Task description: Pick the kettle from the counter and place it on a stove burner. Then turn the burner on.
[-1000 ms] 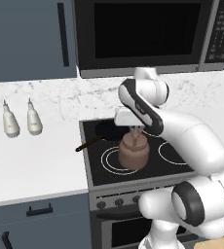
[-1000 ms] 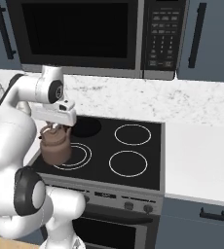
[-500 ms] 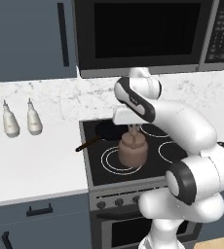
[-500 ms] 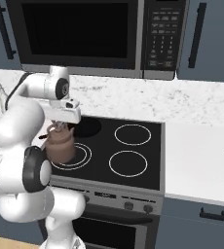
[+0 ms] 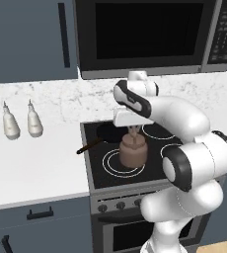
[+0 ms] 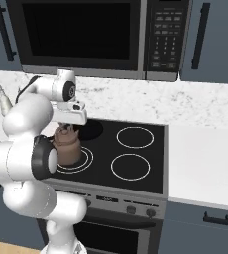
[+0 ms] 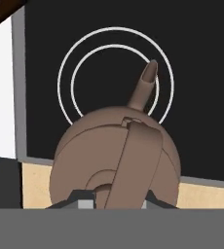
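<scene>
The brown-copper kettle [image 5: 133, 152] sits at the front-left stove burner [image 5: 109, 161], its spout pointing across the ring in the hand view. My gripper [image 5: 133, 131] comes down on it from above, shut on the arched handle [image 7: 134, 160]. The fingertips [image 7: 84, 198] flank the handle at the bottom of the hand view. In the right base view the kettle [image 6: 67, 147] stands over the same burner [image 6: 87, 161] under the gripper [image 6: 66, 130]. I cannot tell whether its base touches the glass. The white counter [image 5: 31, 168] lies to the left of the stove.
A dark pan [image 5: 103, 132] with a long handle occupies the back-left burner, just behind the kettle. Two white bottles [image 5: 10, 124] [image 5: 34, 120] stand on the left counter. Stove knobs [image 5: 120, 205] line the front panel. A microwave [image 5: 145, 34] hangs overhead.
The kettle has shifted further over the front-left burner, and the gripper stays shut on its handle. The arm's elbow has swung to a different posture.
</scene>
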Motion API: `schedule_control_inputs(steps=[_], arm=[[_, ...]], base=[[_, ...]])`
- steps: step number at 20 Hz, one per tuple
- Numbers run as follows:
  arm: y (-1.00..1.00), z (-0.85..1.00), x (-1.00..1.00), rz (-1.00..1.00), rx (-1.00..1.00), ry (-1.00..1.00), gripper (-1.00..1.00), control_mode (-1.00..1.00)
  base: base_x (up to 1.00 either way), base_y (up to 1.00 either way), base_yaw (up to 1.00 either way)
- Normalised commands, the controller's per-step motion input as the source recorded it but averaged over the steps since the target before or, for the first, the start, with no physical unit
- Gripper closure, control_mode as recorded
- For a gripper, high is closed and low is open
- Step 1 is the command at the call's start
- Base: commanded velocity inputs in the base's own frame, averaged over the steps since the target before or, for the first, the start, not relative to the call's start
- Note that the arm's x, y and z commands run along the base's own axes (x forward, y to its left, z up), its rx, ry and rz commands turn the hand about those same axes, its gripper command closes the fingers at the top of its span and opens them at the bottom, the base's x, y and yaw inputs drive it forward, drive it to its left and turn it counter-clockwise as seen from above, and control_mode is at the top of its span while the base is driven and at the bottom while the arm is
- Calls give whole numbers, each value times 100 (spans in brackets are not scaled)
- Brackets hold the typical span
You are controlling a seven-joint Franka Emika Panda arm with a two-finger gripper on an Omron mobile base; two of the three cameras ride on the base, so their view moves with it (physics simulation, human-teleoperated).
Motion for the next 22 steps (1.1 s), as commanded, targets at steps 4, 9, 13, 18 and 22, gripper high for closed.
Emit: schedule_control_inputs(steps=[4, 9, 13, 18, 22], arm=[[0, -34, 21, 5, 0, 0, 100, -100], [0, -36, 9, 4, 0, 0, 100, -100], [0, -41, 1, 3, 0, 0, 100, -100], [0, -26, 2, 2, 0, 0, 100, -100], [0, 0, 10, 0, 0, 0, 100, -100]], base=[[0, 0, 0], [0, 0, 0], [0, 0, 0], [0, 0, 0], [0, 0, 0]])
